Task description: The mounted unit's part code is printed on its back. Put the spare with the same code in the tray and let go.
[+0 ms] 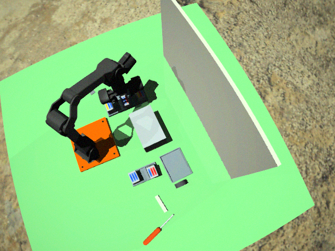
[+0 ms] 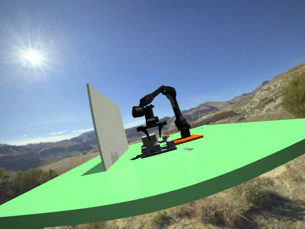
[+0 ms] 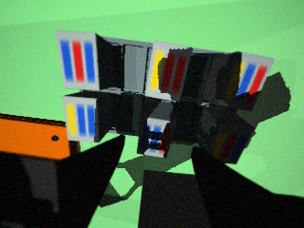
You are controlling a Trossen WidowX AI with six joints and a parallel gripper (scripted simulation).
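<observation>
My gripper (image 1: 123, 94) (image 2: 155, 138) (image 3: 159, 145) is open and points down over the spare rack (image 1: 119, 110) (image 2: 158, 153) (image 3: 134, 68). Its fingertips stand either side of the front middle spare (image 1: 124, 100) (image 3: 158, 138), with blue and red on its partly shaded label; contact is not visible. Other spares include a blue-red-blue one (image 3: 78, 62), a yellow-blue-blue one (image 1: 109, 106) (image 3: 80, 118), a shaded yellow-red-red one (image 3: 168, 71) and a yellow-blue-red one (image 3: 254, 71). The grey tray (image 1: 176, 164) is empty. Which part is the mounted unit is unclear, and no back code shows.
A pale block (image 1: 148, 126) (image 2: 147, 140) stands beside the rack. A two-unit holder (image 1: 144, 174) and dark cylinder (image 1: 181, 183) lie near the tray. A tall panel (image 1: 205, 89) (image 2: 106, 128) stands beyond. A white strip (image 1: 161, 203) and screwdriver (image 1: 152, 236) lie farther off.
</observation>
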